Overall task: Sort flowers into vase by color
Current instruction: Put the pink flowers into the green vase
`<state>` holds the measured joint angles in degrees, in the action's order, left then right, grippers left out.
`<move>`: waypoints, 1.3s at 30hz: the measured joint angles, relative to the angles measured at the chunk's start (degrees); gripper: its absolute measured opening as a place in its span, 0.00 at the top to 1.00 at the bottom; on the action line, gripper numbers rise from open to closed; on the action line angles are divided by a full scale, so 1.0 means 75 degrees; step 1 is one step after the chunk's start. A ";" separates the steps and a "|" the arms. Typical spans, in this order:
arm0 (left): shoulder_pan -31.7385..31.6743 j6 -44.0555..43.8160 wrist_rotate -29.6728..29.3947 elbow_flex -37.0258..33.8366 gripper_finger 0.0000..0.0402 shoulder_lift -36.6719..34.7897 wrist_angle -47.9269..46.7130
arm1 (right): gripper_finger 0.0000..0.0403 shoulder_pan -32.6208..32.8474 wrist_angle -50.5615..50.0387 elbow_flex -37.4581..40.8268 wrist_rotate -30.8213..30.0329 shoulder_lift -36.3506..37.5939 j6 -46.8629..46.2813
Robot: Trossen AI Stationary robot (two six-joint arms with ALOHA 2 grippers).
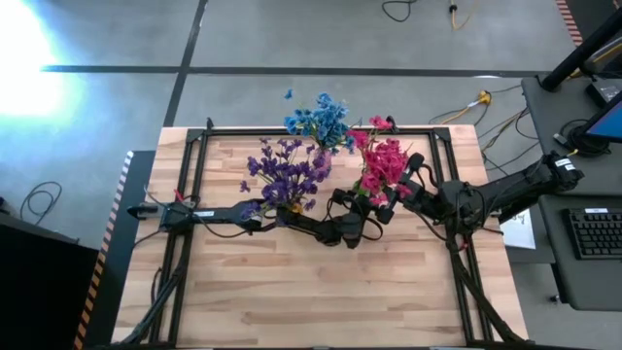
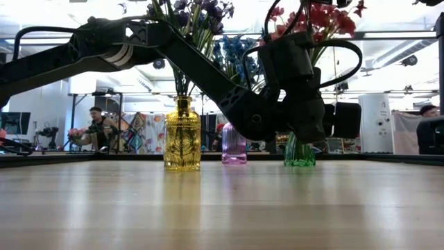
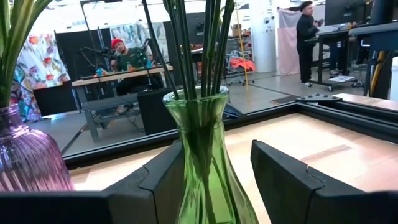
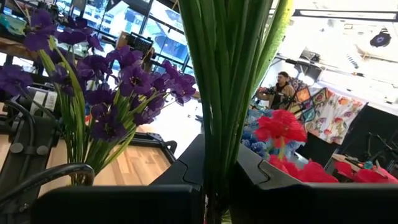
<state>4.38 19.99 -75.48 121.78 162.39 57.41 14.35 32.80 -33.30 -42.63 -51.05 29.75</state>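
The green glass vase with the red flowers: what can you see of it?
The green glass vase is clear, smooth, with a narrow neck and flared lip. It stands upright on the wooden table, rightmost of three vases, holding a bunch of green stems topped with red-pink blooms. The left gripper straddles its body; the right gripper is shut on the stems.
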 joint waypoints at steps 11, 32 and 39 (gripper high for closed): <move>0.0000 0.0000 0.0003 0.0000 0.57 0.0000 -0.0006 | 0.93 -0.0430 0.0009 0.0000 0.0177 0.0000 -0.0204; 0.0000 0.0000 -0.0006 -0.0003 0.57 0.0000 -0.0040 | 0.93 -0.1396 0.0073 0.0000 0.0553 -0.0535 -0.0684; 0.0000 -0.0003 -0.0009 -0.0003 0.57 0.0000 -0.0070 | 0.93 -0.1538 0.0074 0.0007 0.0548 -0.0624 -0.0687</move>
<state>4.38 19.97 -75.55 121.75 162.39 56.88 2.82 33.35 -33.25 -38.52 -55.72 24.60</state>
